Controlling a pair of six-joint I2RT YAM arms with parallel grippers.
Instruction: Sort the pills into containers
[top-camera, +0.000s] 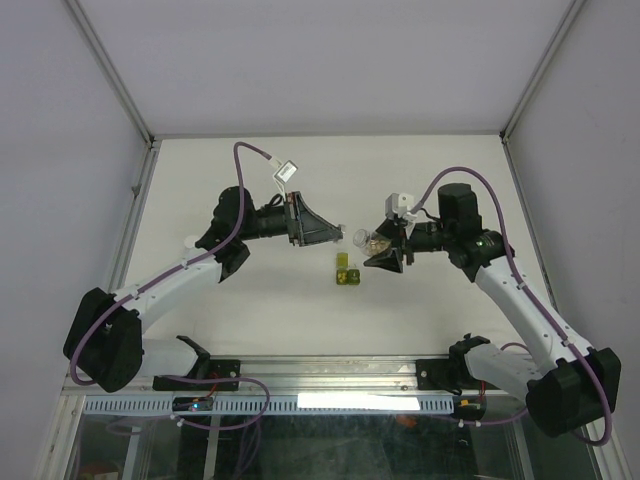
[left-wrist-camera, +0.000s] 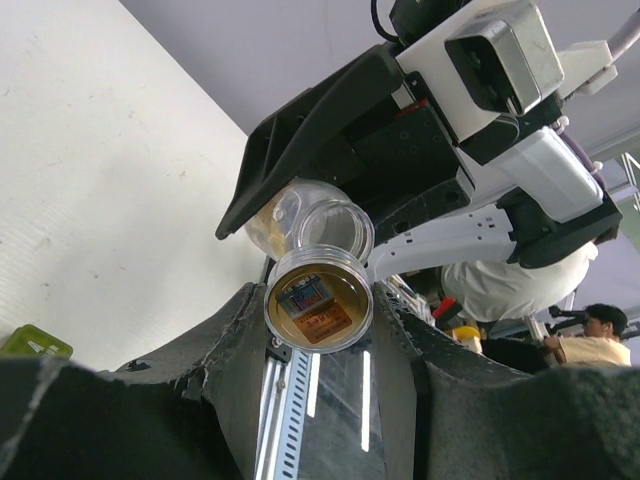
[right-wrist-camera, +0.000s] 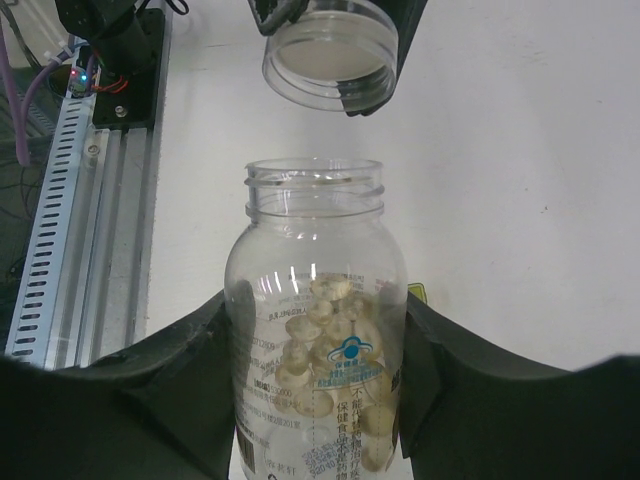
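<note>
My right gripper (top-camera: 383, 250) is shut on a clear bottle (right-wrist-camera: 318, 300), open at the top, which it holds above the table. Pale tan pills (right-wrist-camera: 330, 345) fill the bottle's lower half. My left gripper (top-camera: 338, 233) is shut on the bottle's clear cap (left-wrist-camera: 318, 300), held just off the bottle's mouth; the cap also shows in the right wrist view (right-wrist-camera: 330, 50). In the left wrist view the bottle (left-wrist-camera: 290, 215) lies right behind the cap. The olive-green compartment box (top-camera: 348, 270) sits on the table below both grippers. Its corner shows in the left wrist view (left-wrist-camera: 30, 342).
The white table (top-camera: 330, 180) is walled at the back and both sides. An aluminium rail (top-camera: 330, 378) with cable ducts runs along the near edge, by the arm bases. A person sits beyond the table in the left wrist view (left-wrist-camera: 590, 335).
</note>
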